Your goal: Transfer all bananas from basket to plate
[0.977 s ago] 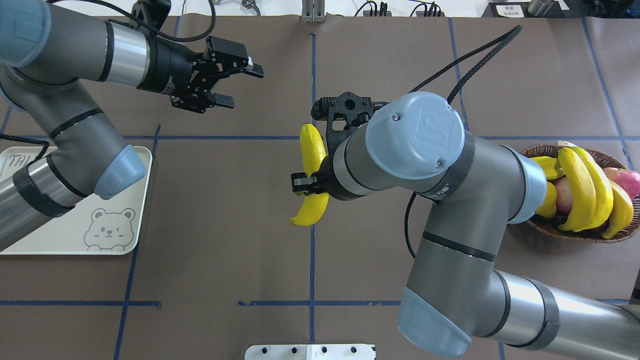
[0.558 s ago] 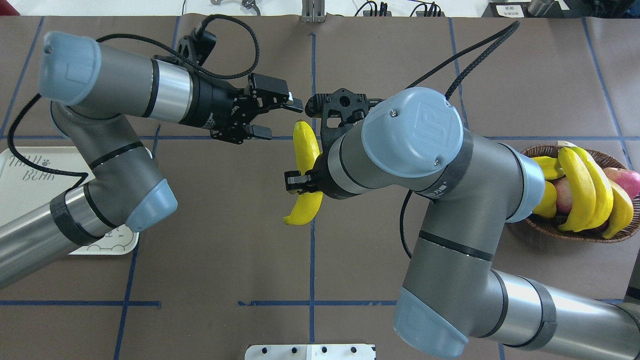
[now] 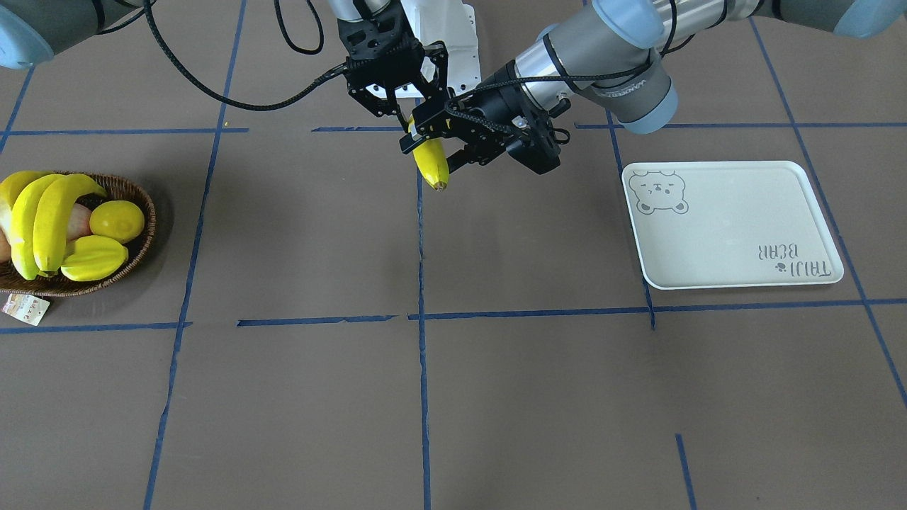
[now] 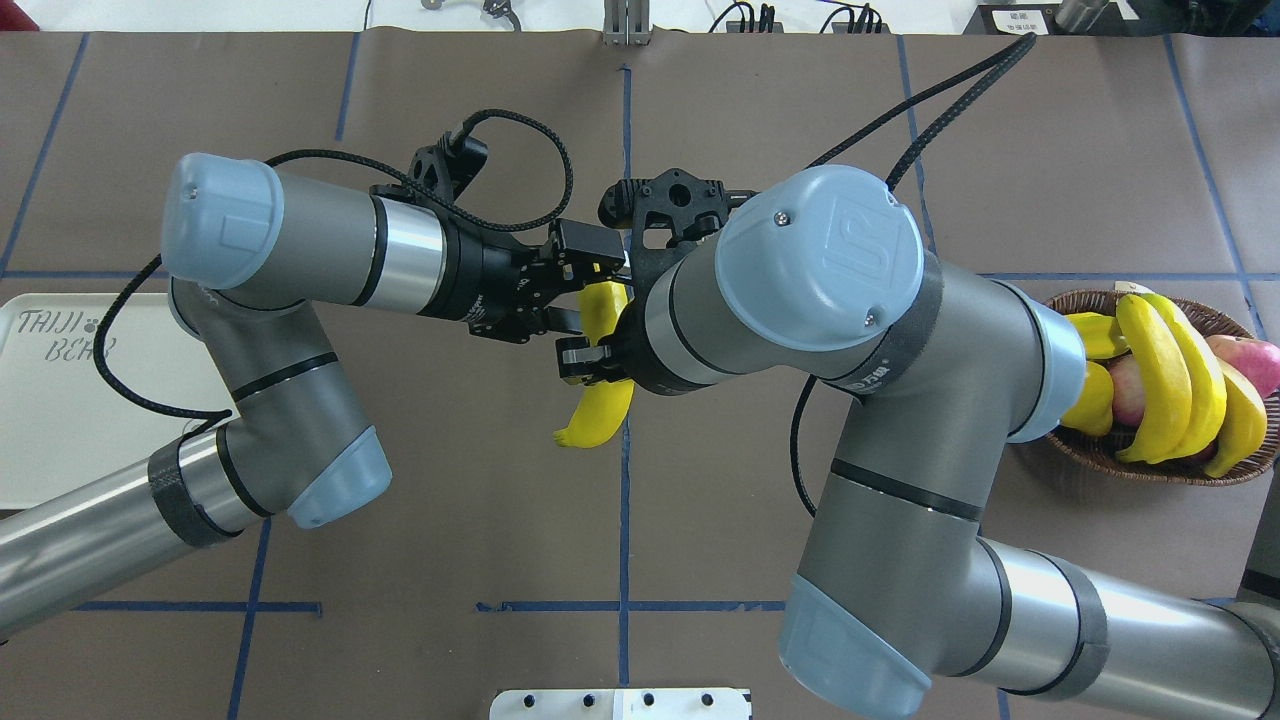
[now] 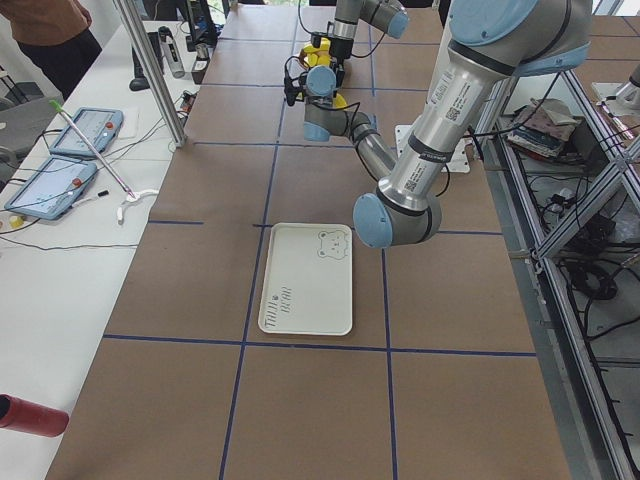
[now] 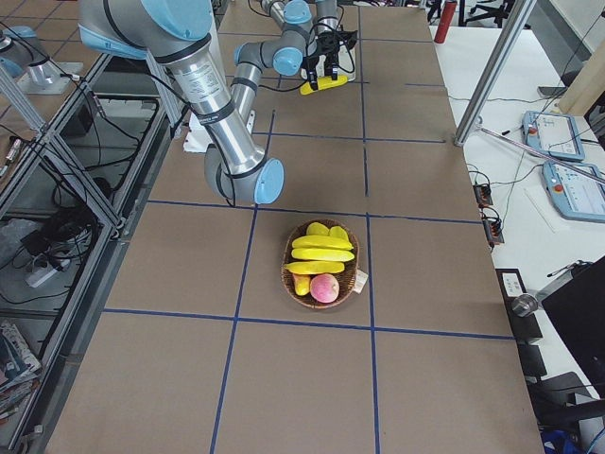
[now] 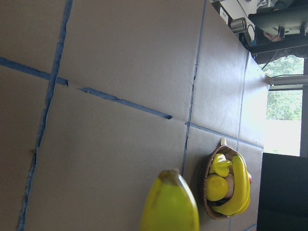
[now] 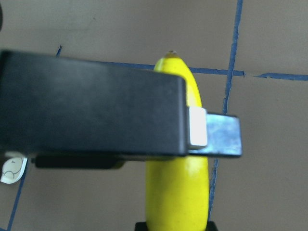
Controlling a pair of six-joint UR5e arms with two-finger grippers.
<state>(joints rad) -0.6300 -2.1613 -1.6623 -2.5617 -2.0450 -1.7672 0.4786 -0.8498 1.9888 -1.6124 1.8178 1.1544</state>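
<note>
Brown table (image 4: 450, 560); banana (image 4: 600, 410) in right jaws

plate lettering: "taiji bear" in grey on the white plate (image 3: 730, 227), in two rows with a small paw mark, near one corner; upside down in the front-facing view, upright in the overhead view.
right arm cap: a raised "ur" logo in a square on the blue joint cap (image 4: 820, 245).
left arm cap: a faint square mark on the blue end cap (image 4: 215, 215), letters not legible.
right arm band: small pale lettering on the dark band (image 4: 885, 378), too small to read.
paper tag: print on the tag (image 3: 25, 306) beside the basket (image 3: 138, 244), too small to read.
</note>
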